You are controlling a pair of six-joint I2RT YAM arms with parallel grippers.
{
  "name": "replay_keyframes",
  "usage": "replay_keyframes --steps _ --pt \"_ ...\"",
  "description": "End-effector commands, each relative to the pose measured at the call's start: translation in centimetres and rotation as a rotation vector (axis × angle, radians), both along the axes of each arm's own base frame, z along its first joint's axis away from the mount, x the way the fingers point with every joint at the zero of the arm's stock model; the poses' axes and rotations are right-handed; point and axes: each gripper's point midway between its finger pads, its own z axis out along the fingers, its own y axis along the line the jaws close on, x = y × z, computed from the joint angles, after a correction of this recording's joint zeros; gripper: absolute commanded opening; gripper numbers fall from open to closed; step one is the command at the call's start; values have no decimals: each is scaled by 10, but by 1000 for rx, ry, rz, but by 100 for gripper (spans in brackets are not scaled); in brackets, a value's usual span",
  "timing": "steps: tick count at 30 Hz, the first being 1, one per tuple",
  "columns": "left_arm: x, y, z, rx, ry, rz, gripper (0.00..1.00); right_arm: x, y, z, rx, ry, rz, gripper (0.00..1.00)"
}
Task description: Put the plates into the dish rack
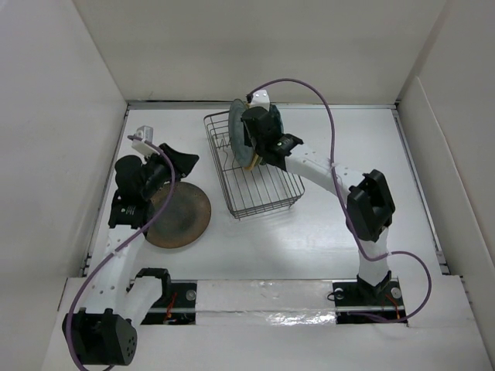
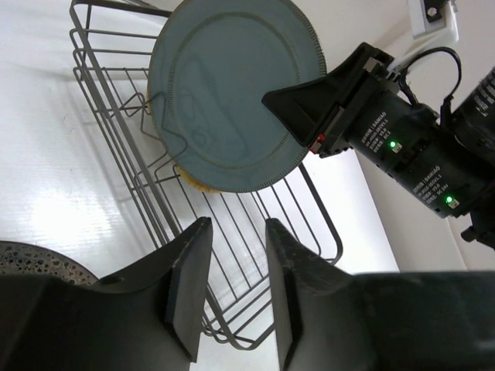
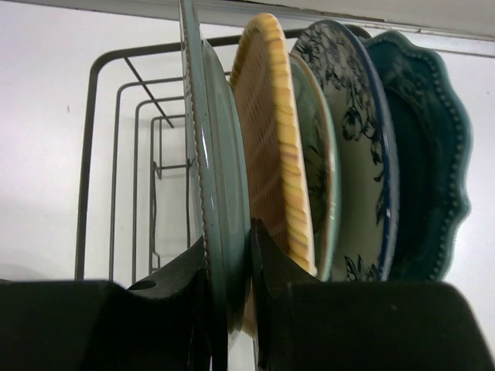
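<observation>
The wire dish rack [image 1: 263, 189] stands mid-table. My right gripper [image 1: 249, 145] is shut on the rim of a grey-green plate [image 1: 235, 124] and holds it upright inside the rack. In the right wrist view my gripper [image 3: 228, 247] clamps this plate [image 3: 220, 154]. Behind it stand a tan plate [image 3: 271, 124], a blue-and-white plate [image 3: 356, 139] and a teal plate [image 3: 421, 154]. A large brown plate [image 1: 182, 216] lies flat on the table at the left. My left gripper [image 1: 184, 161] is open and empty above its far edge, and faces the rack [image 2: 116, 154] and the held plate [image 2: 232, 93].
White walls close in the table on the left, back and right. The rack's near half holds no plates [image 1: 267, 193]. The right arm's purple cable [image 1: 329, 116] arcs above the rack's right side. The brown plate's rim shows at the lower left of the left wrist view [image 2: 39, 259].
</observation>
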Motion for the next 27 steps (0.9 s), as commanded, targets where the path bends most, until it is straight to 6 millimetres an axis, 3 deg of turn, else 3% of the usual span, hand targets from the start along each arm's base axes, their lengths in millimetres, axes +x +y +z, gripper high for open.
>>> replay_keyframes --steps 1,8,10,16,19,20,23,24,26,27 --pt "3 1 22 34 -65 -3 32 6 12 73 128 -166 -28 0" --pt "8 8 15 31 -44 42 53 3 33 23 104 -77 -5 0" --pt "12 17 11 27 -33 72 58 4 35 22 110 -73 0 2" --pt "19 34 4 46 2 172 59 1 49 42 127 -107 29 17" --pt "23 44 -3 46 30 233 61 1 49 40 119 -99 29 38" --pt "24 45 -7 54 45 239 61 1 47 42 120 -100 23 54" --pt "27 49 -22 71 102 259 60 -9 43 62 148 -120 53 78" --pt "29 53 -28 79 124 279 59 -17 38 84 179 -146 66 82" --pt "30 57 -34 98 146 301 57 -23 28 102 211 -160 109 90" --pt "33 63 -38 107 163 334 57 -30 26 96 214 -153 129 92"
